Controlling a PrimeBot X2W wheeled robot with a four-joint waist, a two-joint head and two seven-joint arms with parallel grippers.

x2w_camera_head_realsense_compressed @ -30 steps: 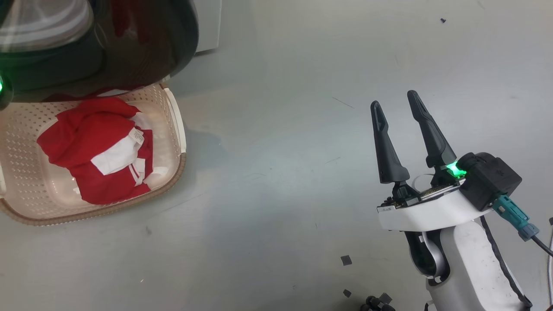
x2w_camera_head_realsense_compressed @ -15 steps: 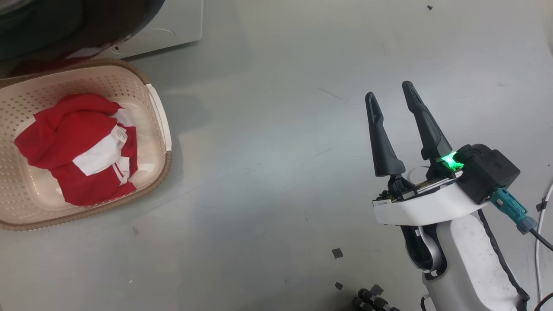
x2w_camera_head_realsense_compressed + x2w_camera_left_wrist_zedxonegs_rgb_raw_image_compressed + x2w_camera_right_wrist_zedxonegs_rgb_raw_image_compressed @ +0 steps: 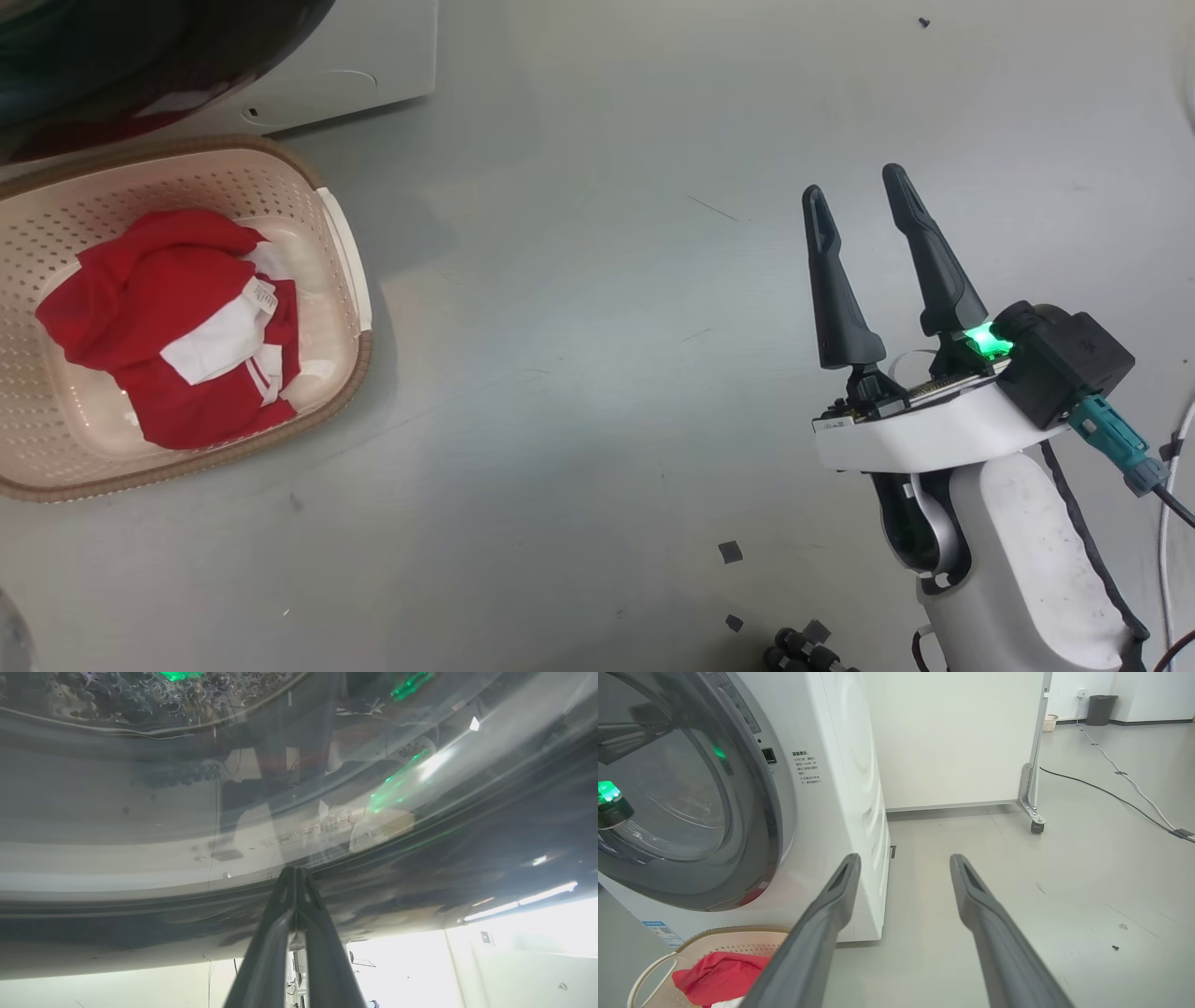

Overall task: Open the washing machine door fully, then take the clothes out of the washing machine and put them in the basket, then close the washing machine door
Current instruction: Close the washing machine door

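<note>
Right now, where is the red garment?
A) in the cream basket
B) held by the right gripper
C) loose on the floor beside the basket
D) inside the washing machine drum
A: the clothes lie bunched inside the basket, while the right gripper stands open and empty, well apart from them.
</note>
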